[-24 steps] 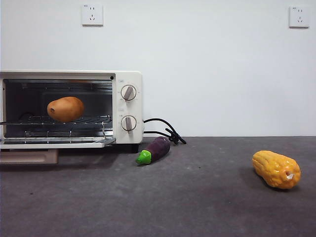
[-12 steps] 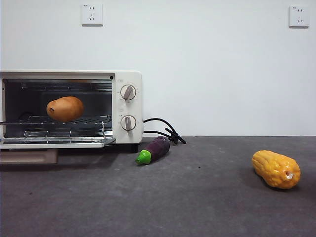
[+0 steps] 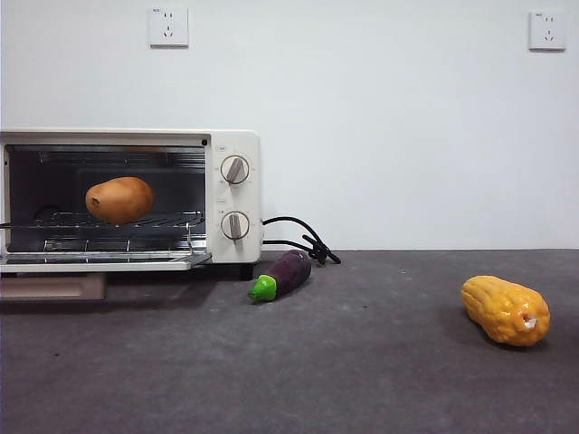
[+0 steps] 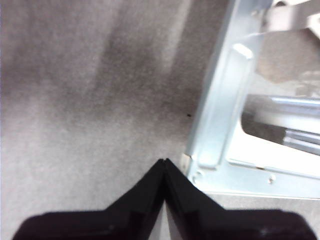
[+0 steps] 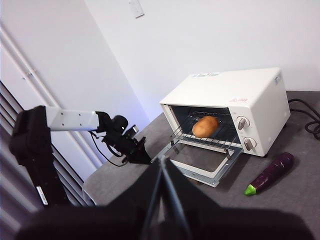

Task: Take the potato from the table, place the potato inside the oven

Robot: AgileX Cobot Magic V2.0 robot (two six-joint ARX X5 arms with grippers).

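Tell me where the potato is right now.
In the front view the potato lies on the wire rack inside the open oven, at the table's left end, with the eggplant outside, right of the oven.

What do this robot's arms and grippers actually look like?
Each gripper ends in two flat black jaws that taper to a sharp point, seen on the left gripper and the right gripper. In the right wrist view the left arm has a white boxy link between black joints, thin black cables looping under it, and a bulky black base bearing a small white label.
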